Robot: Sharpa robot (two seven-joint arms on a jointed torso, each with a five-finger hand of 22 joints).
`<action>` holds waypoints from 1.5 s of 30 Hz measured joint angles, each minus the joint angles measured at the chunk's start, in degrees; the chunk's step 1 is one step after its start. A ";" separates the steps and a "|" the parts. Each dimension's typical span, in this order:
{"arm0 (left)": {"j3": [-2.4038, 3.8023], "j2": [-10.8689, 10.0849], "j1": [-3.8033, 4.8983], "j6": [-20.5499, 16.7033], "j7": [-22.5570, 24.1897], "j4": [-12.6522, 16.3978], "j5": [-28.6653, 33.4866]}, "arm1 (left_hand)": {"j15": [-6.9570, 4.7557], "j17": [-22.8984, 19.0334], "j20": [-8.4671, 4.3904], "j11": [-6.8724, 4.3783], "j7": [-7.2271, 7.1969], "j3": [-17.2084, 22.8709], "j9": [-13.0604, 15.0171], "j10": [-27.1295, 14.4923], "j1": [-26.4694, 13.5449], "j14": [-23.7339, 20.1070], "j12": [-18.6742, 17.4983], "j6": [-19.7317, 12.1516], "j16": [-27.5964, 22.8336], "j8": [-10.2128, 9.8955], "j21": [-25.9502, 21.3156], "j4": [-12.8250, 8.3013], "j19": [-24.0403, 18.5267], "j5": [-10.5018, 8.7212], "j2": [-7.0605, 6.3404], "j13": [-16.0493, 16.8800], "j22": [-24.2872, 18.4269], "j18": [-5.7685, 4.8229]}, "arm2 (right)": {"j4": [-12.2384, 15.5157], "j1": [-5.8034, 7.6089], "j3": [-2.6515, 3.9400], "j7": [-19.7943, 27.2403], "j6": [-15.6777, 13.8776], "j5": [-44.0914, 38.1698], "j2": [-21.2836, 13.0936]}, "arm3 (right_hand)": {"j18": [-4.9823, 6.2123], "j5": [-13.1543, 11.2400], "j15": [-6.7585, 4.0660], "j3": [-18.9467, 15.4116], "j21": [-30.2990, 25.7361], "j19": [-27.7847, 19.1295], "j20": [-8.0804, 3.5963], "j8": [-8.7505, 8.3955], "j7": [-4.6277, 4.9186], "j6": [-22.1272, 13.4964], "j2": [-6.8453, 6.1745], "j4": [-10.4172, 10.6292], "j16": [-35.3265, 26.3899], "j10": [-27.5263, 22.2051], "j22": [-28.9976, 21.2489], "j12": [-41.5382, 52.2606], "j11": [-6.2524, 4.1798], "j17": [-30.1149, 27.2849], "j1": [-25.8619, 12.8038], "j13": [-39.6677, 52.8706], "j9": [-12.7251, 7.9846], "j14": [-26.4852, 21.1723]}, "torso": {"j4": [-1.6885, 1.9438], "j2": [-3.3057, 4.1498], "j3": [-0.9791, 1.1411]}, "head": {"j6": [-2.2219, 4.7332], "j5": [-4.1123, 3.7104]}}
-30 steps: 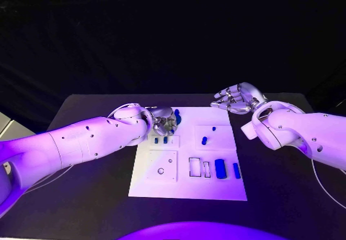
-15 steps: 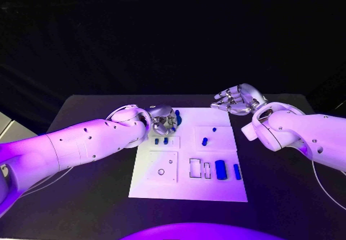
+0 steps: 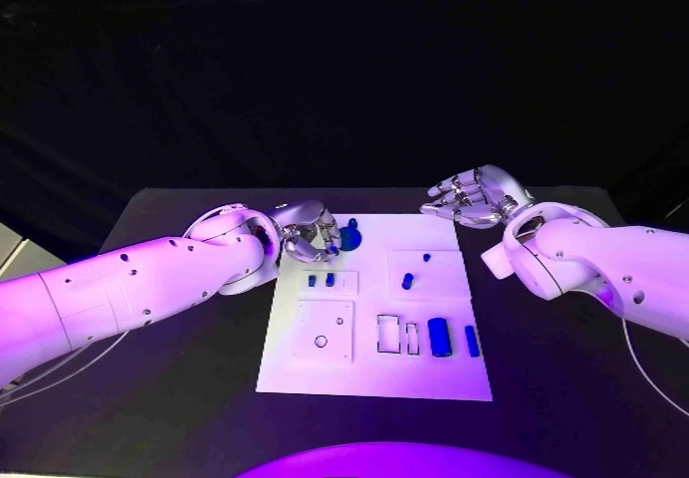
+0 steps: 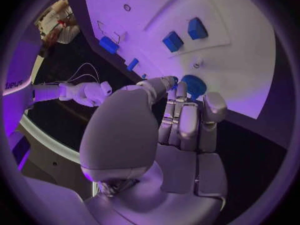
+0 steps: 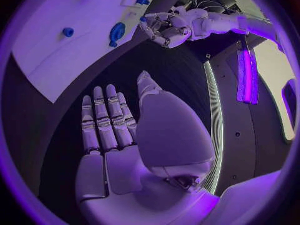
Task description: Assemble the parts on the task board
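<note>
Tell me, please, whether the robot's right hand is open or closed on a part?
Open. The right hand holds nothing: its fingers lie straight and apart over the black table, off the task board.

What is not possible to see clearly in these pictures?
- Head view: whether the left hand touches the blue part; the fingers cover the contact.
- Left wrist view: the thumb hides that part's near side.
- Head view: the board's small holes are too small to read.
</note>
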 measured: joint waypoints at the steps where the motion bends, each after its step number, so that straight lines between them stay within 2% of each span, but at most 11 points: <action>1: 0.04 -0.39 0.00 0.08 -0.04 0.12 0.25 | 0.00 0.00 0.00 0.00 0.00 0.00 0.00 0.00 0.00 0.00 0.00 0.00 0.00 0.00 0.00 0.00 0.00 0.00 0.00 0.00 -0.02 0.00 | 0.00 0.00 0.00 0.00 0.00 0.00 -0.03 | 0.00 0.00 0.00 0.00 0.00 0.00 0.00 0.00 0.00 0.00 0.00 0.00 0.00 0.00 0.00 0.00 0.00 0.00 0.00 0.00 0.00 0.00 | 0.03 -0.01 0.00 | -0.02 0.02; 6: 0.10 -1.81 0.00 0.52 -0.24 0.03 1.04 | 0.00 0.00 0.00 0.00 0.00 0.00 0.00 0.00 0.00 0.00 0.00 0.00 0.00 0.00 0.00 0.00 0.00 0.00 0.00 0.00 -0.02 0.00 | 0.00 0.00 0.00 0.00 0.00 0.00 -0.12 | 0.00 0.00 0.00 0.00 0.00 0.00 0.00 0.00 0.00 0.00 0.00 0.00 0.00 0.00 0.00 0.00 0.00 0.00 0.00 0.00 0.00 0.00 | 0.11 -0.01 -0.02 | 0.00 0.03; 12: 0.00 -2.05 -0.05 1.08 -0.42 -1.18 1.20 | 0.00 0.00 0.00 0.00 0.00 -0.16 0.00 -0.01 0.00 0.00 0.00 0.00 0.00 -0.02 0.00 -0.16 0.00 0.00 0.00 0.00 -0.02 0.00 | 0.01 0.00 0.00 0.00 0.01 0.01 -0.17 | 0.00 0.00 0.00 0.00 0.00 0.00 0.00 0.00 0.00 0.00 0.00 0.00 0.00 0.00 0.00 0.00 0.00 0.01 0.00 0.00 0.00 0.00 | 0.07 0.02 -0.03 | 0.07 0.13; 21: -0.32 -1.22 -0.73 2.07 -0.60 -2.65 1.01 | 0.00 -0.09 0.00 0.21 0.00 -0.01 0.01 0.20 0.00 0.00 -0.27 -0.01 0.00 -0.04 0.00 -0.31 0.00 0.00 0.00 0.00 -0.13 0.00 | 0.00 0.00 0.00 0.00 0.01 0.01 -0.15 | 0.00 0.00 0.00 0.00 0.00 0.00 0.00 0.00 0.05 0.05 0.00 0.00 0.00 0.00 0.00 0.00 0.00 -0.09 0.00 0.00 0.00 0.00 | 0.00 0.09 -0.02 | 0.03 0.17; 28: -0.37 -0.58 -0.80 2.19 -0.74 -3.90 0.77 | 0.00 -0.09 0.00 0.22 -0.01 -0.01 0.16 0.20 0.00 0.00 -0.28 -0.01 0.00 -0.27 0.00 -0.31 0.00 0.00 0.00 0.00 -0.13 0.00 | 0.00 -0.01 0.00 0.02 0.00 0.01 -0.13 | 0.00 0.00 0.00 0.00 0.00 0.00 0.00 0.00 0.20 0.22 0.00 0.00 0.00 0.00 0.00 0.00 0.00 -0.18 0.00 0.00 0.00 0.00 | 0.00 0.07 0.02 | -0.07 0.25; 45: -0.40 0.71 -0.83 2.15 -0.70 -4.01 0.49 | 0.00 -0.03 0.00 0.00 -0.01 -0.02 0.16 0.41 0.00 0.00 -0.29 -0.02 0.00 -0.27 0.00 -0.30 -0.01 0.00 -0.01 0.03 -0.04 0.00 | 0.06 -0.01 0.00 0.08 -0.01 0.01 -0.08 | 0.00 0.00 0.00 0.00 0.00 0.00 0.00 0.00 0.20 0.22 0.00 0.00 0.00 0.00 -0.01 0.00 0.00 -0.17 0.00 0.00 0.00 0.00 | -0.03 0.07 0.02 | 0.00 0.20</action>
